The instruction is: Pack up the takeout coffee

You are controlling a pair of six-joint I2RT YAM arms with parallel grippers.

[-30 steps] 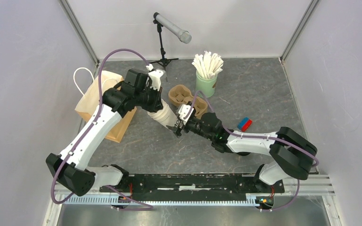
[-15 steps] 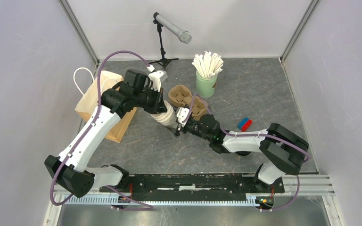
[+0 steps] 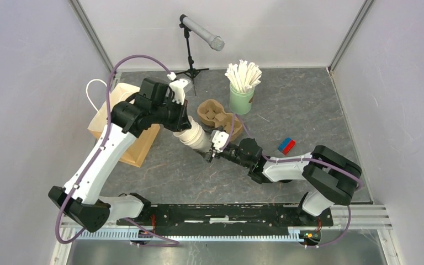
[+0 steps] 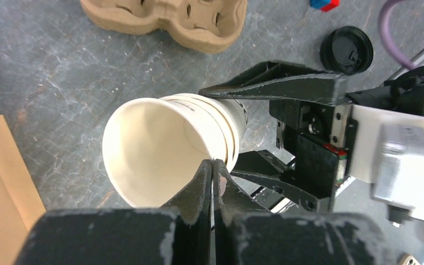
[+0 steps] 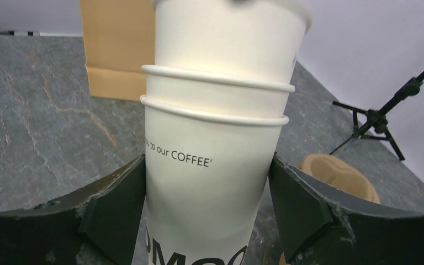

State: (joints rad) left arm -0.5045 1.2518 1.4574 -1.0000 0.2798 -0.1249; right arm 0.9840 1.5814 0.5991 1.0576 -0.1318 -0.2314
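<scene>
The takeout coffee with its lid is out of view. A stack of lidless white paper cups (image 3: pixel 194 136) hangs tilted between both arms above the table's middle. My left gripper (image 4: pixel 212 165) is shut on the rim of the innermost cup (image 4: pixel 149 149), one finger inside and one outside. My right gripper (image 5: pixel 207 204) has closed round the outermost cup (image 5: pixel 210 165), printed "COFFEE", and both fingertips (image 5: pixel 124 187) touch its sides. In the top view the left gripper (image 3: pixel 185 122) is at the stack's upper end and the right gripper (image 3: pixel 212 149) at its lower end.
A brown paper bag (image 3: pixel 122 118) lies at the left. A cardboard cup carrier (image 3: pixel 215 115) sits just behind the stack. A loose black lid (image 4: pixel 346 49) lies on the table. A green cup of straws (image 3: pixel 242 96), a microphone stand (image 3: pixel 190 61) and a red-blue block (image 3: pixel 286 146) stand around.
The right gripper has narrowed from wide open until its fingers touch the outermost cup. The left arm with the stack has shifted slightly left.
</scene>
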